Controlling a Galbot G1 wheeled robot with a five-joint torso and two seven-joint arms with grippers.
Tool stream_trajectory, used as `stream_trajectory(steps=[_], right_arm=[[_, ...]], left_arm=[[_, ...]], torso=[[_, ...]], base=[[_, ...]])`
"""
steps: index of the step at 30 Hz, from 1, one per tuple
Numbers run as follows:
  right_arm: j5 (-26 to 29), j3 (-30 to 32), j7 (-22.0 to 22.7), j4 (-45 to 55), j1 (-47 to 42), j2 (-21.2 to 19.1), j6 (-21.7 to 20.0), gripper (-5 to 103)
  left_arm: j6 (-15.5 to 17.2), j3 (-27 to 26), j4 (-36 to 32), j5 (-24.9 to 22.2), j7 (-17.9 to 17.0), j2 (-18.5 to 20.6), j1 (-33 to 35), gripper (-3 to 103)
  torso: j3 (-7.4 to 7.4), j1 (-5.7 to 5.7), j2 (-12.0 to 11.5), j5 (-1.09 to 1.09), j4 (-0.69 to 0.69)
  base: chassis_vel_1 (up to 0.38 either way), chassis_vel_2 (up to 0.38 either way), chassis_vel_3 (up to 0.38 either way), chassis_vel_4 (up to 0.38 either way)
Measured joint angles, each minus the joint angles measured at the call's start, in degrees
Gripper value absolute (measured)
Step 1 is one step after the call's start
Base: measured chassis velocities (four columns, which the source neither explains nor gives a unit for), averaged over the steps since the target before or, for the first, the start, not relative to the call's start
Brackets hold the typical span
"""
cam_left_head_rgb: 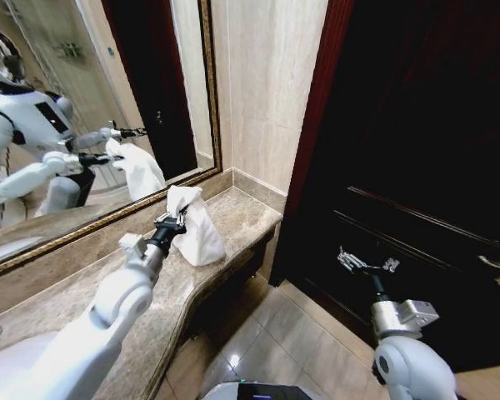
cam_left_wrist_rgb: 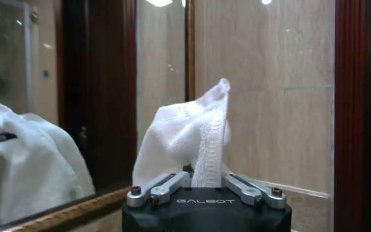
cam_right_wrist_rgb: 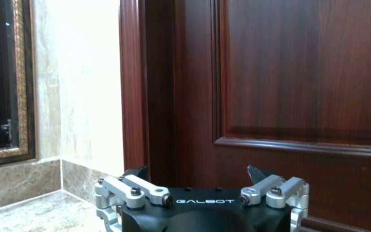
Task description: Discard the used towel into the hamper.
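Above the marble bench (cam_left_head_rgb: 233, 218), near its end by the wall, hangs the towel (cam_left_head_rgb: 193, 225), pinched at its top by the left end effector (cam_left_head_rgb: 172, 222) and draping down so its lower folds seem to meet or nearly meet the stone; cannot tell for certain which. Clamped between the fingers (cam_left_wrist_rgb: 163, 189) in the left wrist view, with a stitched edge standing up from the closed jaws and the rest bunched behind. Held high and by one corner, presumably so the cloth hangs free of the bench and can be carried off without dragging. Doubled in the mirror (cam_left_head_rgb: 92, 100) behind the bench, reflected arm and cloth alike. Off to the right, well apart from the towel, waits the right end effector (cam_left_head_rgb: 365, 263), raised in front of the dark wooden door (cam_left_head_rgb: 417, 150) with fingers spread wide and nothing between them, idle and out of the left arm's way. No hamper to point to from this stance. Judged as the carrying stage: towel secured, drop not yet made, and a turn or drive toward the hamper probably needed before release.
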Motion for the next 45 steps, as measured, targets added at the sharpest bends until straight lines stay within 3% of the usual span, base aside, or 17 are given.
stream_trajectory(steps=[5, 15, 37, 45], right_arm=[[0.94, 0.77, -0.23, 1.45, -1.01, -0.58, -0.62, 100], [2.09, 0.95, -0.25, 3.43, -2.24, -1.05, -1.94, 100], [2.99, 1.18, 0.54, 4.42, -4.22, -3.54, -1.71, 100], [3.34, 1.27, 0.55, 4.65, -4.81, -4.08, -1.43, 100]], left_arm=[[1.12, -5.20, -4.85, 1.54, 0.20, -3.09, 7.00, 4], [1.98, -7.31, -5.84, 4.52, 1.10, -7.75, 14.39, 4], [0.19, -5.84, -5.46, 7.89, 1.93, -11.85, 18.23, 4], [-1.26, -4.49, -5.40, 11.64, 3.69, -13.72, 20.40, 4]], torso=[[0.00, 0.00, 0.00, 0.01, 0.01], [0.01, 0.01, 0.00, 0.00, 0.01], [0.00, -0.01, 0.01, 0.01, 0.00], [0.01, 0.01, -0.02, -0.01, 0.00]], base=[[0.000, 0.000, 0.000, 0.000], [0.000, -0.002, -0.006, 0.005], [0.097, -0.101, -0.108, 0.095], [0.103, -0.083, -0.101, 0.108]])
